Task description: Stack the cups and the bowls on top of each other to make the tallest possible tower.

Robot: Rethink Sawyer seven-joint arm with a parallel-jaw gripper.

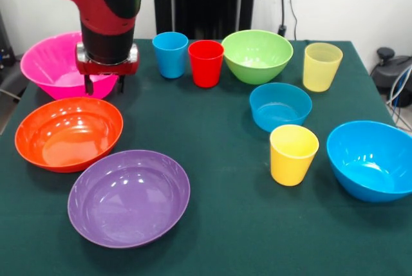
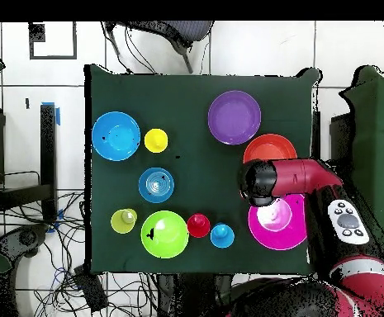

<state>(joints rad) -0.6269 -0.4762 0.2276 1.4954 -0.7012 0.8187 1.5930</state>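
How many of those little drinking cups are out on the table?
4, none hidden. A blue plastic cup and a red plastic cup stand side by side at the back, a pale translucent yellow cup is back right, and an opaque yellow cup stands nearer the front.

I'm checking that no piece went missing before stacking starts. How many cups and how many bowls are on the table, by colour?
Plastic cups: 4 – blue cup, red cup, opaque yellow cup, pale translucent yellow cup.
Plastic bowls: 6 – pink bowl, orange bowl, purple bowl, green bowl, small blue bowl, larger blue bowl.
Total: 10
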